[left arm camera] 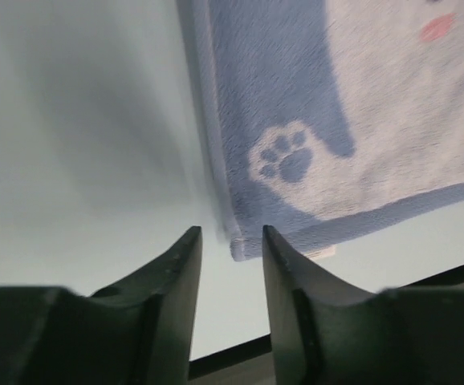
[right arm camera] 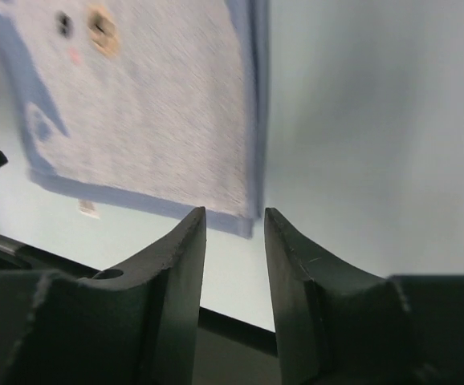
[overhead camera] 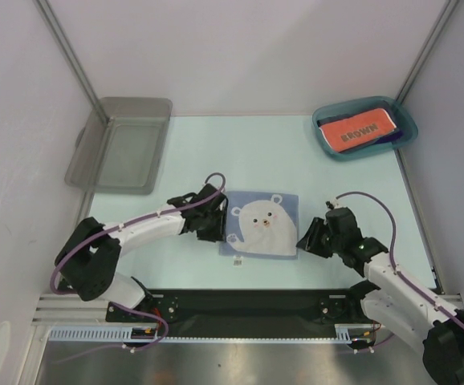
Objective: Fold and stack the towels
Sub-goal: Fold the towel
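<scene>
Bear towel: pale blue square cloth with a white bear face, the bear towel lies flat and spread out on the pale green table, near the front edge, between the two claws.
Left claw: black two-finger left claw, low at the bear towel's left edge. Fingers parted a modest way, bare table in the gap, nothing held. The paw-print corner sits just past the tips; contact cannot be told.
Right claw: black right claw, low at the towel's right edge by the near corner. Parted about as far, empty.
White label: small white label sticking out from the towel's near edge.
Orange-red cloth: folded orange-red cloth printed "BROWN", inside the teal translucent bin, far right corner.
Dark cloth: a dark cloth peeks out beneath it.
Grey plastic tray: grey plastic tray, far left, well apart from the towel.
</scene>
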Robot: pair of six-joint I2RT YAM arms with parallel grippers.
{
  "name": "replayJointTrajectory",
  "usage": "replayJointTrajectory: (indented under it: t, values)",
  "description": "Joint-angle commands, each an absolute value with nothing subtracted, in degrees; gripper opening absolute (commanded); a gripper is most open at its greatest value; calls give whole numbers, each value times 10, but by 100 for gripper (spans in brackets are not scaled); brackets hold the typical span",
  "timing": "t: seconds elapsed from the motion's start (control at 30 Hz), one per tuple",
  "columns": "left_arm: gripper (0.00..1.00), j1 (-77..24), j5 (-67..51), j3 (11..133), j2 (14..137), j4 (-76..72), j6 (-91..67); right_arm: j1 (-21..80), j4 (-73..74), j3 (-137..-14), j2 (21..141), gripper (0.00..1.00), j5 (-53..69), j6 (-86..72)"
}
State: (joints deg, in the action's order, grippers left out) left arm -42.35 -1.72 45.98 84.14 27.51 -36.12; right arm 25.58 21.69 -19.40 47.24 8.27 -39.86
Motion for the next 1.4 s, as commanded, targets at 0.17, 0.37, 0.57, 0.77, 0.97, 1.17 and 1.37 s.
replayJointTrajectory:
  t: [0.17,0.37,0.57,0.77,0.97,1.17,1.37]
  values:
    - [43,-373,8,651,900,318,-283,201,97,-323,588,24,86,-325]
    - [36,-318,-96,707,997,237,-238,149,6,-418,798,20,177,-247]
    - [32,-291,-110,760,1095,212,-214,108,-39,-482,942,19,203,-206]
    - [32,-270,-101,778,1150,197,-214,100,-40,-503,1004,19,178,-177]
    - [36,-268,-105,794,1151,214,-209,91,-28,-523,1023,20,172,-172]
    - [43,-265,-97,824,1102,245,-192,91,59,-581,1003,24,171,-157]
    - [43,-264,-136,795,1104,203,-216,96,97,-607,1001,25,174,-182]
